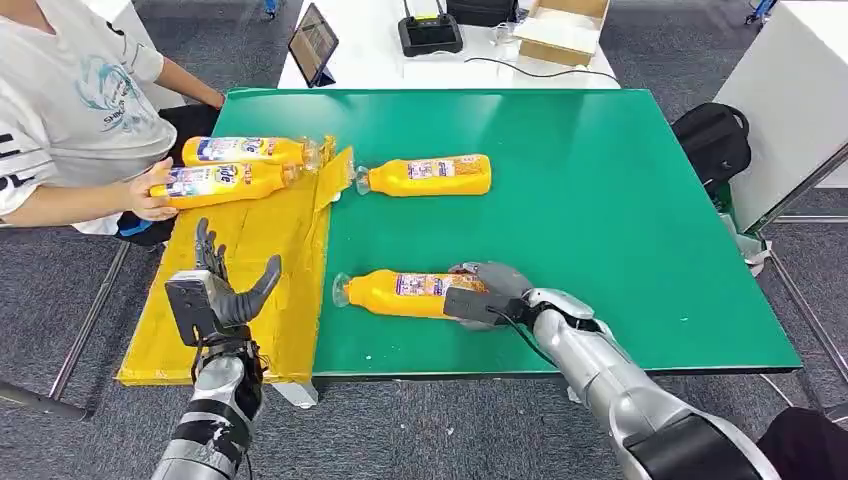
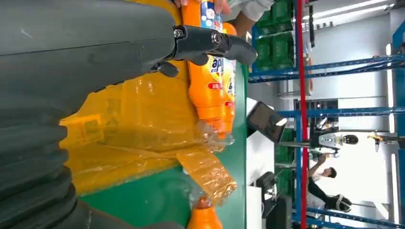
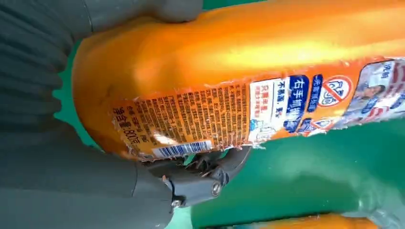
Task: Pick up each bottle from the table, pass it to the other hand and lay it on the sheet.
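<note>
Several orange bottles lie on their sides. The nearest bottle (image 1: 405, 293) rests on the green table (image 1: 600, 200), and my right hand (image 1: 485, 292) grips its base end; its torn label (image 3: 229, 114) fills the right wrist view. Another bottle (image 1: 428, 176) lies further back on the green. Two bottles (image 1: 225, 183) (image 1: 250, 150) lie on the yellow sheet (image 1: 260, 260), and a person's hand (image 1: 150, 190) holds the nearer one. My left hand (image 1: 222, 290) hovers open over the sheet's near part, its fingers (image 2: 210, 43) spread.
A person in a white shirt (image 1: 70, 100) sits at the table's left. A white desk (image 1: 400, 50) with a tablet, a black device and a cardboard box stands behind. A black bag (image 1: 712, 135) lies on the floor to the right.
</note>
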### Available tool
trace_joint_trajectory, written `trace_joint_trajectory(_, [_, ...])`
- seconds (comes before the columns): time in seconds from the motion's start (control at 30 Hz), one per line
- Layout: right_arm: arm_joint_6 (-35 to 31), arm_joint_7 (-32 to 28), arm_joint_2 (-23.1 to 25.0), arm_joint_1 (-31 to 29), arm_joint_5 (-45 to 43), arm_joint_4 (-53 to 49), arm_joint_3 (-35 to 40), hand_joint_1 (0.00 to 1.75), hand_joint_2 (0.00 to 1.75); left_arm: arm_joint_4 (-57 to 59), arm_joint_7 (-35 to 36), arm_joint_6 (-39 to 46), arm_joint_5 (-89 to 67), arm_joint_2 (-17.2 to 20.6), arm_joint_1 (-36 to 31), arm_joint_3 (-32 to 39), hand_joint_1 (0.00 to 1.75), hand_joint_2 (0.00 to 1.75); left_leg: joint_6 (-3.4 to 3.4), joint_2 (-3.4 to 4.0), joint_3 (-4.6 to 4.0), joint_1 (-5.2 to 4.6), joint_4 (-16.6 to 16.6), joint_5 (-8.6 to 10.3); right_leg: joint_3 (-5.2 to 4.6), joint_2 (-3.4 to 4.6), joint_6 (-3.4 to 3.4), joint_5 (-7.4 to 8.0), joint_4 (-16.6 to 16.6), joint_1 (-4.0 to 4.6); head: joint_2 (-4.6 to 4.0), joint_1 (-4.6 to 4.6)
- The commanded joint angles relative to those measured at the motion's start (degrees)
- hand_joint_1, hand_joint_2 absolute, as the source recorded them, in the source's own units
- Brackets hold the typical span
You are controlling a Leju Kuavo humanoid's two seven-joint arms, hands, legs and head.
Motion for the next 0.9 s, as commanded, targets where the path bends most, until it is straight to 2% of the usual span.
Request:
trace_joint_trajectory(0.03, [-14.68,-5.19,3.11,12.69,-8.5,-21.45,-11.5,1.75,1.75,0.76,1.19,-2.35,-0.08,-0.91,0.47,1.0,0.0,1.75,0.05,0.04,0.27,0.04,-0.07,-0.11,0.28,-0.03,-0.19,-0.09,-0.09,0.08,0.0,-0.02])
trace_joint_trajectory(0.1, [-14.4,-4.39,3.05,13.11,-8.32,-22.71,-11.46,1.75,1.75,0.59,1.26,-2.42,-0.09,-0.91,0.62,0.99,0.0,1.75,0.05,0.05,0.16,0.01,-0.01,-0.14,0.18,-0.02,-0.2,-0.14,0.02,0.06,0.0,-0.02])
trace_joint_trajectory(0.2, [-23.42,-9.39,6.76,18.45,-13.67,-33.48,-19.49,1.75,1.75,-0.39,2.82,-3.31,0.79,-1.2,1.49,1.09,0.0,1.75,0.07,0.04,0.14,0.01,0.02,-0.17,0.15,-0.01,-0.18,-0.14,0.04,0.07,0.0,-0.07])
trace_joint_trajectory(0.33, [-29.53,-11.65,8.85,24.12,-17.55,-45.92,-24.03,1.75,1.75,-2.59,4.12,-4.1,2.47,-1.28,3.4,0.84,0.0,1.75,0.08,-0.04,-0.01,-0.01,0.05,-0.16,0.02,-0.06,-0.18,-0.18,0.08,0.04,0.0,0.0])
trace_joint_trajectory(0.43, [-29.54,-11.65,8.7,24.34,-17.53,-46.26,-24.05,1.75,1.75,-2.8,4.12,-4.12,2.54,-1.23,3.54,0.8,0.0,1.75,0.08,-0.1,0.01,0.0,0.01,-0.14,0.1,-0.13,-0.17,-0.17,0.02,0.04,0.0,-0.02])
trace_joint_trajectory(0.53, [-32.57,-14.82,9.58,25.09,-19.79,-47.47,-25.51,1.75,1.75,-4.57,4.37,-4.03,3.6,-1.2,4.37,0.94,0.0,1.75,0.06,-0.08,-0.06,-0.01,0.0,-0.1,0.01,-0.1,-0.15,-0.12,0.01,0.03,0.0,-0.02])
trace_joint_trajectory(0.6, [-31.37,-14.78,9.24,25.79,-20.51,-47.91,-25.01,1.75,1.75,-6.49,5.52,-8.0,5.75,-1.13,5.4,-0.1,0.0,1.75,0.06,-0.09,-0.06,0.0,0.0,-0.1,0.02,-0.12,-0.15,-0.12,0.01,0.03,0.0,-0.04])
trace_joint_trajectory(0.67, [-28.63,-15.17,8.79,26.58,-20.09,-46.46,-23.31,1.75,1.75,-8.4,9.21,-16.57,11.47,-1.23,6.54,-2.23,0.0,1.75,0.06,-0.07,-0.07,0.0,-0.02,-0.08,-0.01,-0.09,-0.13,-0.1,-0.01,0.03,0.0,-0.04])
trace_joint_trajectory(0.9, [-21.99,-17.42,11.12,27.72,-18.89,-36.13,-17.2,1.75,1.75,-13.41,11.86,-28.25,17.84,-1.14,8.97,-10.92,0.0,1.75,0.08,0.02,0.07,0.03,-0.03,-0.16,0.13,-0.02,-0.16,-0.13,-0.06,0.07,0.0,0.0])
